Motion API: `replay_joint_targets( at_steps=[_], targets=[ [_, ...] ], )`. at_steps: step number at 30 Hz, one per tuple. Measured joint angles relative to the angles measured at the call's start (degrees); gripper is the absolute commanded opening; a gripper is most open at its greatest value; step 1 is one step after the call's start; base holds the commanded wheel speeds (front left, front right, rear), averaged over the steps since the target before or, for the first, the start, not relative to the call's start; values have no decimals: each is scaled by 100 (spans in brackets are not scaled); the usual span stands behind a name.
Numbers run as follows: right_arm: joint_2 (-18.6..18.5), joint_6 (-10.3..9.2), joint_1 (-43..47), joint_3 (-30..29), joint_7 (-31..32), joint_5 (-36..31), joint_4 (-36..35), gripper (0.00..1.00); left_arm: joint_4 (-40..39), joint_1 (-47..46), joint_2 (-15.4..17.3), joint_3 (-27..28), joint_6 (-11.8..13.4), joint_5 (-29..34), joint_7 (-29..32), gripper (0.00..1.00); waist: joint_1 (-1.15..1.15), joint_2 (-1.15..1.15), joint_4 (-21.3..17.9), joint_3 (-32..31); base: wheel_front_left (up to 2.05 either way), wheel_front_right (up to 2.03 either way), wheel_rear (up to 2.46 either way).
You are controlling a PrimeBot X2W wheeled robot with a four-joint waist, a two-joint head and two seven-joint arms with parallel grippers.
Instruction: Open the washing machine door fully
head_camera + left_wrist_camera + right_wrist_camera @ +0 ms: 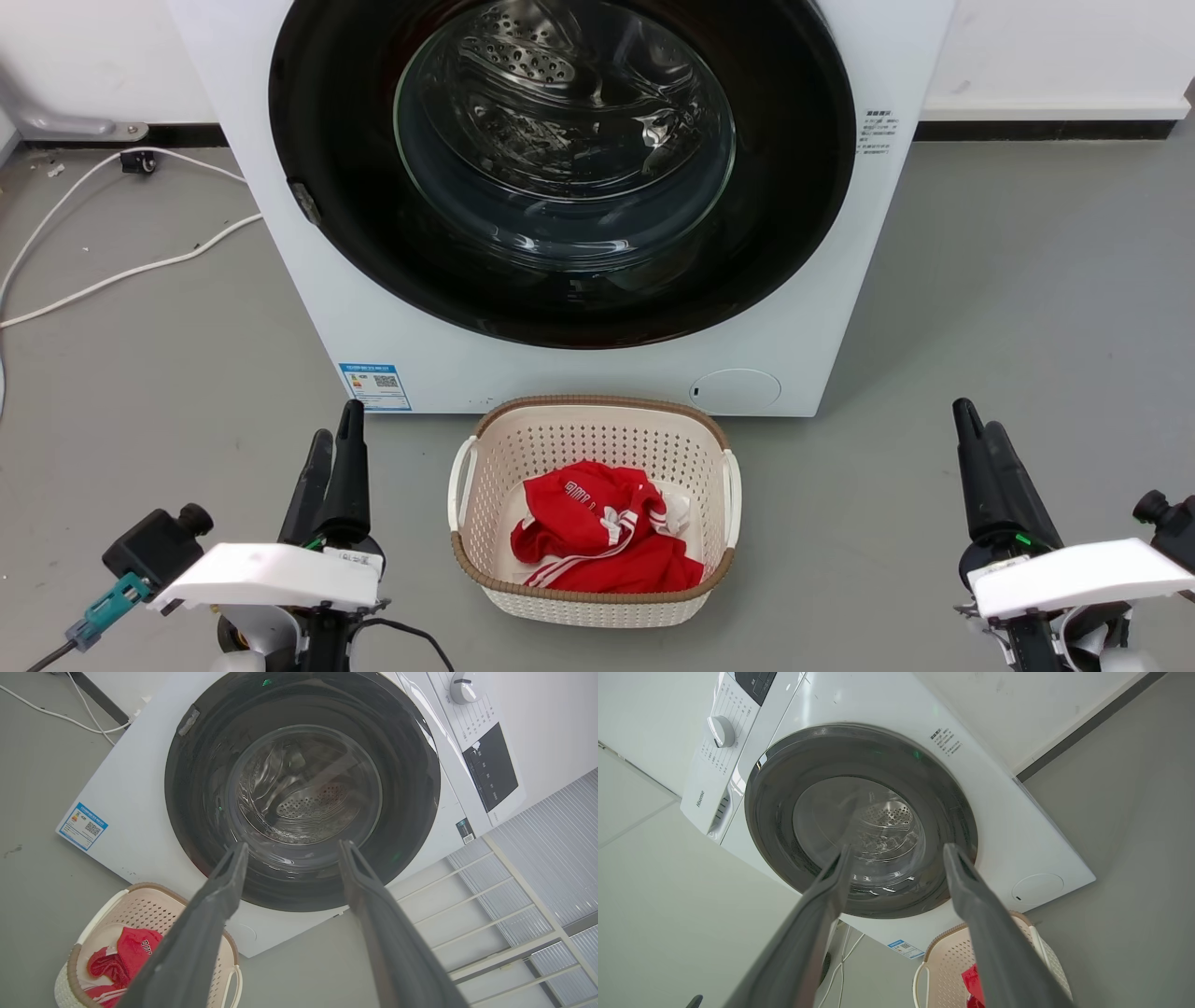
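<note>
The white washing machine [579,378] stands straight ahead on the grey floor. Its washing machine door [794,187], a glossy black disc with a clear glass bowl, lies flat against the front, with the steel drum visible through the glass. A small grey catch [303,202] sits at the door's left edge. My left gripper [336,420] is low at the left, open and empty, well short of the machine. My right gripper [977,415] is low at the right, also open and empty. In the wrist views the left gripper [293,843] and the right gripper [897,847] both point at the door [303,788] [859,821].
A cream perforated basket [597,403] with a red garment [597,541] stands on the floor directly before the machine, between my arms. White cables [112,271] trail over the floor at the left. A white rack [504,924] stands beside the machine.
</note>
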Motion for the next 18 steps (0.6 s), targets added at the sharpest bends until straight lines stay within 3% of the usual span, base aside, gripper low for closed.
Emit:
replay_joint_targets(
  at_steps=[18],
  targets=[
    [10,1,119,169,-91,-1973,-263,100,-133,34,2,-257,159,1992,-342,100,0,0,29,-9,0,0,0]
  ],
)
